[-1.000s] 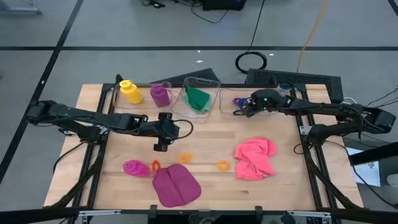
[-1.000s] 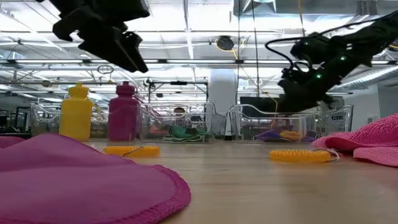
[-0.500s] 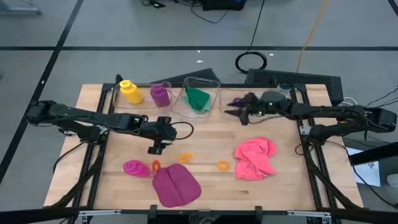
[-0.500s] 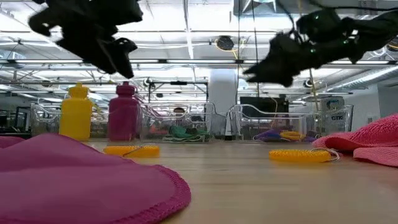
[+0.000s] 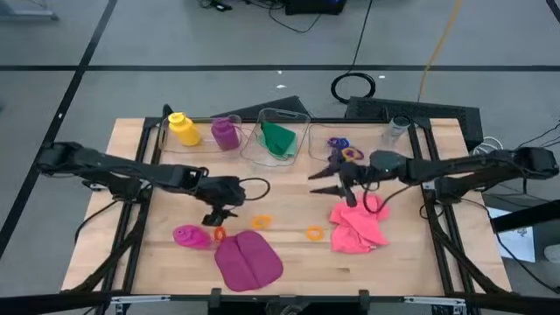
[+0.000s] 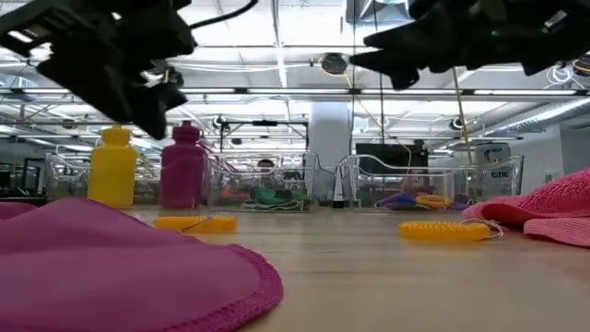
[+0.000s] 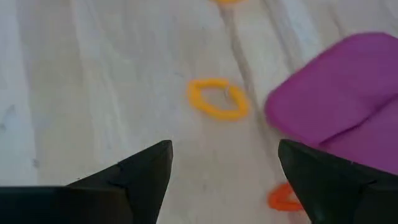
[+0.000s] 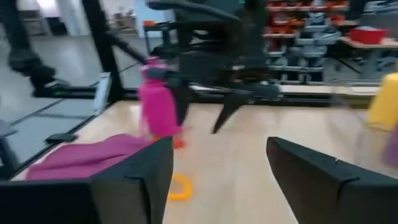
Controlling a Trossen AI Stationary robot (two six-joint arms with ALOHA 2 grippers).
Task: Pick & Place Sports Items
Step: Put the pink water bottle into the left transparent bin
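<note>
My left gripper (image 5: 213,218) hangs open and empty over the table, above an orange ring (image 5: 219,233) and a yellow ring (image 7: 217,99). A magenta bottle (image 5: 187,236) lies on its side beside a magenta cloth (image 5: 248,261). My right gripper (image 5: 318,183) is open and empty at the table's middle, above the table and left of the pink cloth (image 5: 359,222). Another yellow ring (image 5: 314,233) lies near that cloth. A yellow bottle (image 5: 182,129), a purple bottle (image 5: 226,133), a green cloth (image 5: 278,138) and two rings (image 5: 345,149) sit in clear bins at the back.
Three clear bins (image 5: 262,156) stand in a row along the far edge. Bare wood lies between the two grippers and along the near right. The arms' cables and frame rails run along the table's left and right sides.
My right gripper has left the right bin, risen, and gone toward the near edge and a little left, out over the table's middle. My left gripper has gone down and a little toward the near left, toward the orange ring.
</note>
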